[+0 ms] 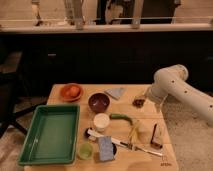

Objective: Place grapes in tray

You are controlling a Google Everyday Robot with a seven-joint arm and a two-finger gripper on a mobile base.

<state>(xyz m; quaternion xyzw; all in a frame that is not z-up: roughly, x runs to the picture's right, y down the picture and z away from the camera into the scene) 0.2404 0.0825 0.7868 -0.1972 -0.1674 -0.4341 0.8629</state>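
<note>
Right over the grapes [138, 103], wide-spread hand [142, 97].

I see light wooden sq. table [145, 117] w/ green rectangular plastic tray [50, 108] front-left, round orange plate [64, 95], dark maroon bowl [98, 102], dark purple grapes [137, 103] back-right; gripper [142, 96] at grapes.

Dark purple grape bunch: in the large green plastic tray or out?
Out. The grapes lie on the table, right side, the gripper at them; the green tray, far left, shows none.
</note>
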